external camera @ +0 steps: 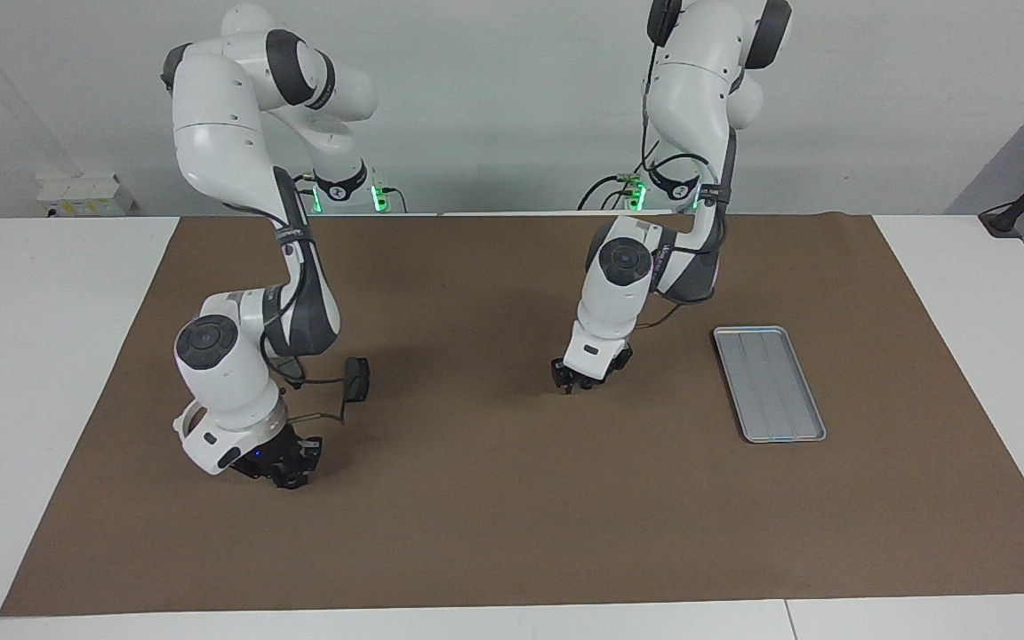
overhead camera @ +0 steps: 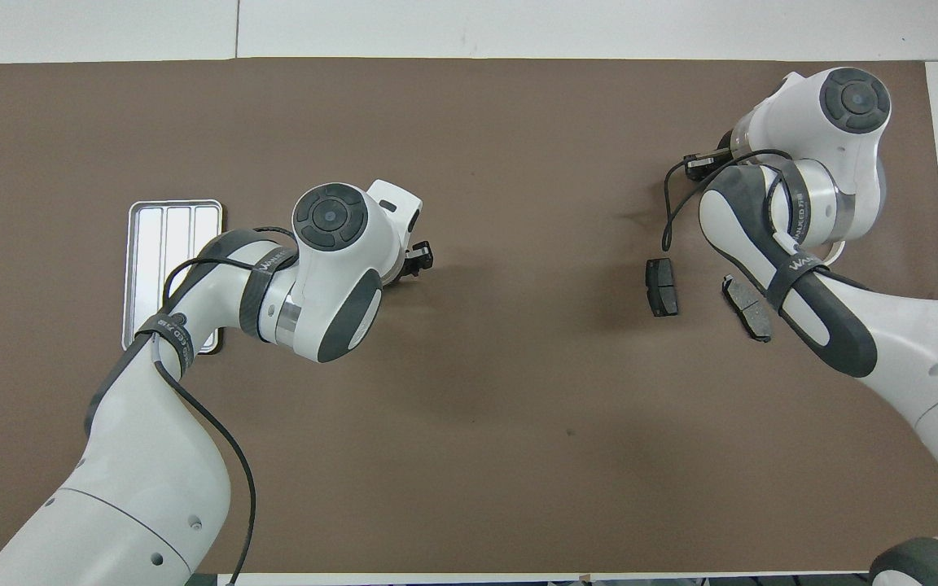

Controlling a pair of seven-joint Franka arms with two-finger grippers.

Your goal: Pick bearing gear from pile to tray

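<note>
the tray (overhead camera: pixel 137 244) lies toward the left arm's end of the bench (external camera: pixel 50 356), on the brown mat (external camera: pixel 512 533), and in the facing view its floor is bare: no part has reached it yet. beside it, toward the middle of the bench, my left jaws are down low at the mat. whether they are open, closed or gripping i cannot tell, and no small part shows at them.

toward the right arm's end is the pile: two dark brake pads (overhead camera: pixel 662 286) (overhead camera: pixel 747 308) flat on the mat, just beside each other but apart. my right jaws are low over the mat at the pile's edge farthest from the robots. their state i cannot tell either, nor whether they hold anything.

i judge the task barely begun. the pick is under way at best, and the carry to the tray and the release are all left.
</note>
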